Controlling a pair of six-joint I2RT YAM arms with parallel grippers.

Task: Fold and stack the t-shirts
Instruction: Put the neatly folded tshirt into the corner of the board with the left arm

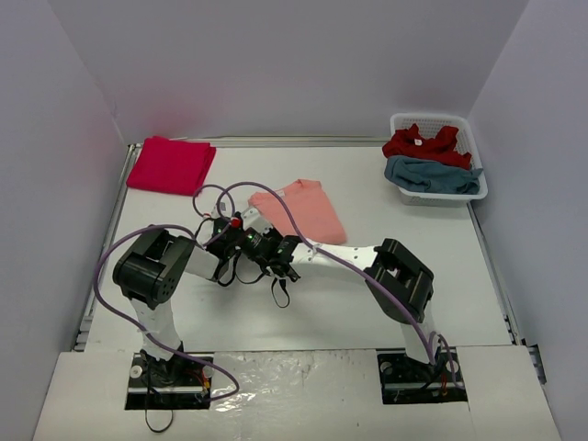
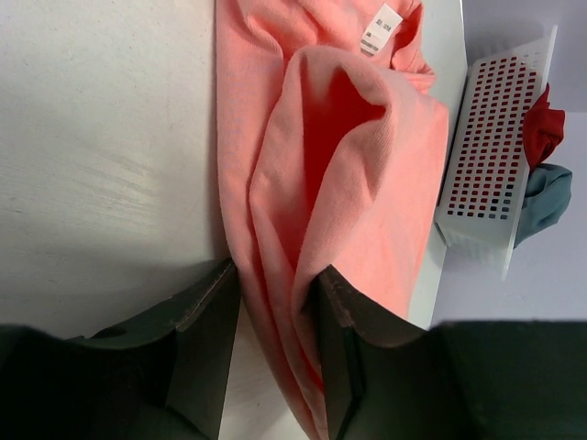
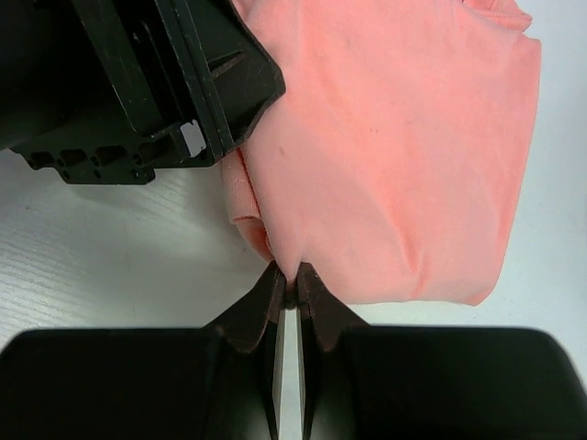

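The salmon t-shirt [image 1: 308,209] lies partly folded near the middle of the table [image 1: 367,303], with both grippers at its near left edge. The left gripper [image 2: 277,275] has its jaws partly open astride a raised fold of the cloth. The right gripper [image 3: 286,275] has its jaws closed tight, pinching the shirt's edge. A folded crimson t-shirt [image 1: 170,165] sits at the far left corner. A red t-shirt [image 1: 423,145] and a teal t-shirt [image 1: 432,175] lie in the white basket [image 1: 432,197] at the far right corner.

Left arm [image 1: 161,266], right arm [image 1: 400,276] bent inward toward each other. Left fingers [image 2: 206,348] apart; right fingers [image 3: 257,316] pinched together.
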